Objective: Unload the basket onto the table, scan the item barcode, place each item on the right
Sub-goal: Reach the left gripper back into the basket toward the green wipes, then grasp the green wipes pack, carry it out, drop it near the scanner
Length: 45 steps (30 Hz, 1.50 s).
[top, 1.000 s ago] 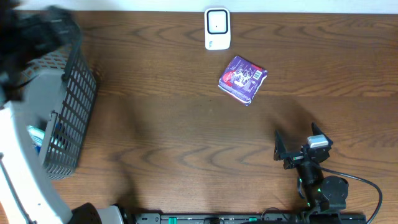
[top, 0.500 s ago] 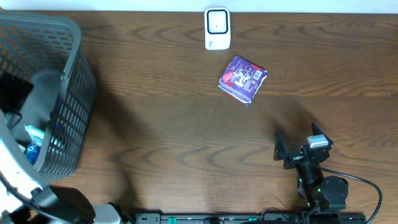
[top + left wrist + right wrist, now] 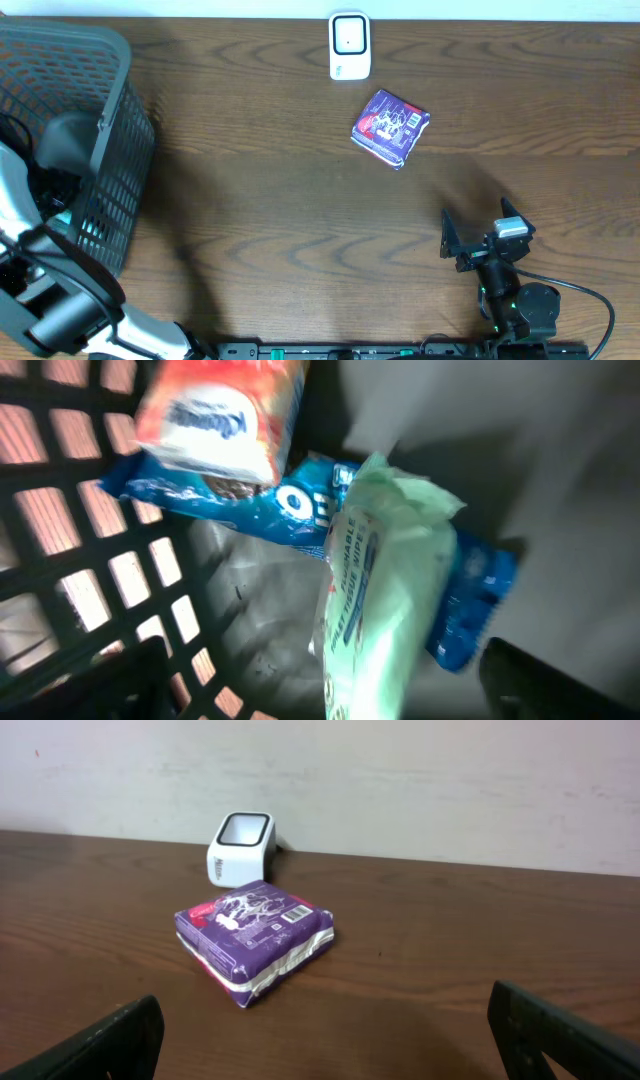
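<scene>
A purple packet (image 3: 390,125) (image 3: 255,935) lies flat on the table just in front of the white scanner (image 3: 349,45) (image 3: 238,848). My right gripper (image 3: 482,232) (image 3: 325,1040) rests open near the front edge, well short of the packet, with nothing between its fingers. My left arm (image 3: 40,260) reaches down into the grey basket (image 3: 110,90). In the left wrist view my left gripper (image 3: 330,700) is open, its fingers either side of a green wipes pack (image 3: 385,590). That pack lies over a blue biscuit packet (image 3: 300,500), with an orange and white tissue pack (image 3: 220,410) beyond.
The basket's mesh wall (image 3: 60,550) stands close to my left finger (image 3: 130,680). A black cable (image 3: 580,290) loops by the right arm's base. Bare wooden table (image 3: 300,220) lies between the basket and the right arm.
My left arm has swung from above the basket's rim down into the basket. The right arm, packet and scanner have not moved.
</scene>
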Each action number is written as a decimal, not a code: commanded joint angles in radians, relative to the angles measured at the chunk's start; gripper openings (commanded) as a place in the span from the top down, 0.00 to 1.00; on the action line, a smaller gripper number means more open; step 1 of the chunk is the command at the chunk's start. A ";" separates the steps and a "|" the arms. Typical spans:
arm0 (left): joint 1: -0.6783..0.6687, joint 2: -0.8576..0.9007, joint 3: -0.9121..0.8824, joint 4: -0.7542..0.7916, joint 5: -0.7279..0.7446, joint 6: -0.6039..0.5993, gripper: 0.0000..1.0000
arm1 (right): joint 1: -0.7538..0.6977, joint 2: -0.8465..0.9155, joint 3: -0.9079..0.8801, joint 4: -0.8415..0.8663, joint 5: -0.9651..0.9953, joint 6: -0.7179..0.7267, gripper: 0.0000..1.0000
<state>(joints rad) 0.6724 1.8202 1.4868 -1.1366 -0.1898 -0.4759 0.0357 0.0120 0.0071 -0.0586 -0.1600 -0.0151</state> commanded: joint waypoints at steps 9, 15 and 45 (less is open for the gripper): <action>0.001 0.061 -0.001 -0.008 -0.020 -0.012 0.92 | -0.004 -0.005 -0.002 -0.004 0.000 0.003 0.01; 0.001 0.032 0.071 -0.055 0.056 -0.012 0.93 | -0.004 -0.005 -0.002 -0.004 0.001 0.003 0.01; -0.635 -0.626 0.140 0.304 0.393 0.159 0.93 | -0.004 -0.005 -0.002 -0.004 0.000 0.003 0.01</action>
<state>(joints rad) 0.1551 1.1656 1.6180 -0.8230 0.2958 -0.4118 0.0357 0.0120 0.0071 -0.0586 -0.1600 -0.0151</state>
